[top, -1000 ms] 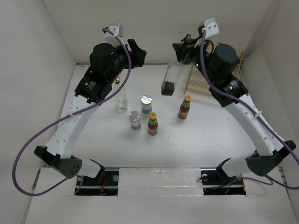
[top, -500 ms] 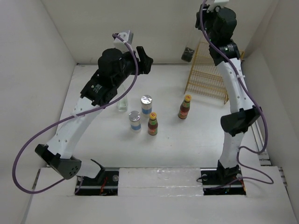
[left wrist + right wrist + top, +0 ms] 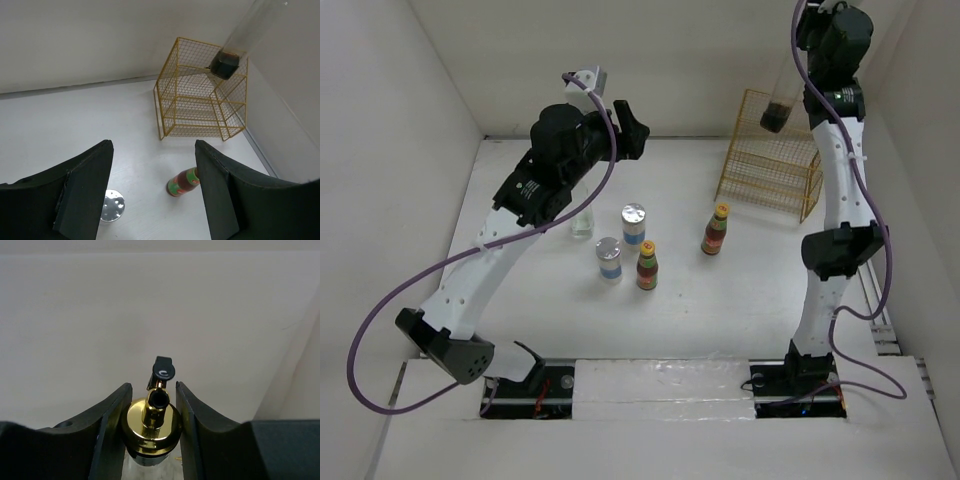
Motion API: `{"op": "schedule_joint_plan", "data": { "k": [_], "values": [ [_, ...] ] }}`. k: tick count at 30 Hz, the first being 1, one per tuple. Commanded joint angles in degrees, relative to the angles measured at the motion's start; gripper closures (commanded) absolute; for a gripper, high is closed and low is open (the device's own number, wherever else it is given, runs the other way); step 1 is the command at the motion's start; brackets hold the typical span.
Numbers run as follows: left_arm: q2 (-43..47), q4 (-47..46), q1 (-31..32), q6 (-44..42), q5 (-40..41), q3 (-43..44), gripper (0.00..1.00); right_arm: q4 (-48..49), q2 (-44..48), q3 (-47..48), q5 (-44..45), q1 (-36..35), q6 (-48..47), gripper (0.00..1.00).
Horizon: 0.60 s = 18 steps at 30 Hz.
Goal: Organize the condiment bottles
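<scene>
Moving sideways, right end effector [image 3: 152,392] clenched on glass bottle [image 3: 782,95] above rack [image 3: 768,160], left end effector [image 3: 152,147] released.

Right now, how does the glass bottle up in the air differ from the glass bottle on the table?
The raised glass bottle hangs from the right claw above the yellow rack; the other glass bottle stands on the table, ungripped. The raised one shows a dark bottom; the standing one looks clear. Both are clear glass.

Our left arm [image 3: 505,245] bent forward | left gripper [image 3: 152,150] parted, empty | our right arm [image 3: 842,195] stretched upright | right gripper [image 3: 152,389] clamping glass bottle [image 3: 150,424]
</scene>
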<state>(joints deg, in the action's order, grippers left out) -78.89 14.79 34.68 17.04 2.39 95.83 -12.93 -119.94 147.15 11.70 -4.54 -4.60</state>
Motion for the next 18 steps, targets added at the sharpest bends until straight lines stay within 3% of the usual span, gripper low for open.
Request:
{"op": "schedule_joint_plan", "data": {
  "k": [1,18],
  "values": [
    [0.32,-3.1,0.22,0.28,-1.51,0.06,0.38,10.29,1.02,4.28,-0.36,1.63,0.12,1.0],
    [-3.98,-3.62,0.22,-0.77,-1.51,2.25,0.38,16.0,-3.63,5.33,-4.32,4.89,0.12,1.0]
  ]
}}
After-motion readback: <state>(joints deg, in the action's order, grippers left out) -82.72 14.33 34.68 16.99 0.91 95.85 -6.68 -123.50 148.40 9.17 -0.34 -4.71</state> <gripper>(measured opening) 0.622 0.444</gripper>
